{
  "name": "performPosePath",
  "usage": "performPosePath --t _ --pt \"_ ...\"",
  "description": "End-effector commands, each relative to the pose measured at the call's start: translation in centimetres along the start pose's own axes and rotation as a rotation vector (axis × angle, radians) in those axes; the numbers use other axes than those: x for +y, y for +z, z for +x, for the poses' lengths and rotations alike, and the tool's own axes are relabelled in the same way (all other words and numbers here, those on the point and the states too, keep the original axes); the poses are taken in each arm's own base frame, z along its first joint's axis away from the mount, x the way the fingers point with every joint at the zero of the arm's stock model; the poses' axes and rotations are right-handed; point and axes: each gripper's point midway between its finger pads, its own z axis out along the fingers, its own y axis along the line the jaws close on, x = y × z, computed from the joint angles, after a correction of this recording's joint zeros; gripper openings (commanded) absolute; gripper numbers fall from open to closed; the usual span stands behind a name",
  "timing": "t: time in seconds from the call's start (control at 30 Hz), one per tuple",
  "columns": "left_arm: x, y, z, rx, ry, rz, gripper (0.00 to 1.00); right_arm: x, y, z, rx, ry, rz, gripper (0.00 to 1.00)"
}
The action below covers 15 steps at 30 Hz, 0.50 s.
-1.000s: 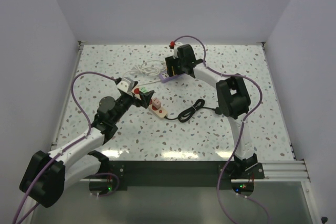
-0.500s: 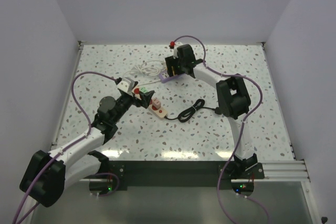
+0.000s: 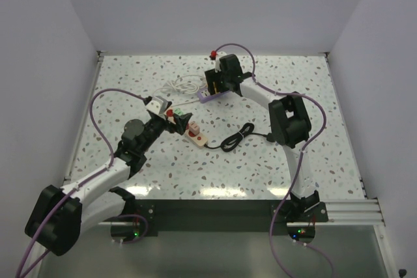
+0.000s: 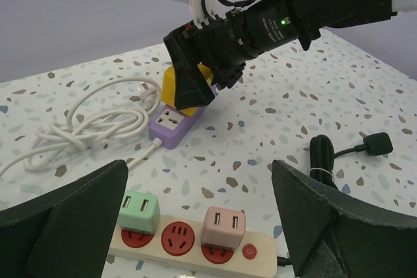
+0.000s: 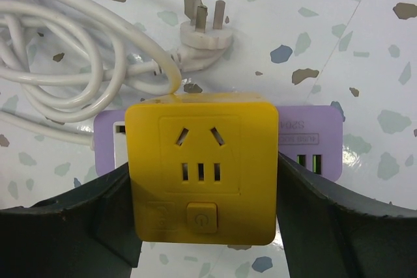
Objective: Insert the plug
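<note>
Adapter [image 5: 199, 141], yellow, sat clamped in my right claw [image 5: 203, 180] just over purple socket block [image 5: 313, 144]; my left claw [image 4: 199, 187] gaped wide, empty, above power strip [image 4: 176, 242].

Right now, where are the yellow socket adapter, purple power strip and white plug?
yellow socket adapter [image 5: 202, 172]: right wrist view, middle of its front face.
purple power strip [image 5: 311, 151]: right wrist view, its exposed right end.
white plug [image 5: 207, 39]: right wrist view, its body below the prongs.
</note>
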Motion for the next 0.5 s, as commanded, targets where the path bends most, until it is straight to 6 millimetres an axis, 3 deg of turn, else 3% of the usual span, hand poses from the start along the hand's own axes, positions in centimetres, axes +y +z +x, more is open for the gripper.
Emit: performPosePath --t 0.0,0.33,0.47 --pt "0.0 0.3 -1.5 -0.056 0.002 0.011 0.98 0.2 -3.0 -5.5 -0.126 -0.018 0.013 0.72" --pt "-0.2 0.5 -1.4 -0.051 0.003 0.018 0.98 0.2 -1.9 -5.2 -0.089 -0.045 0.009 0.15" --pt "-0.2 0.5 -1.2 -0.046 0.003 0.023 0.98 0.2 -0.2 -3.4 -0.013 -0.055 -0.001 0.03"
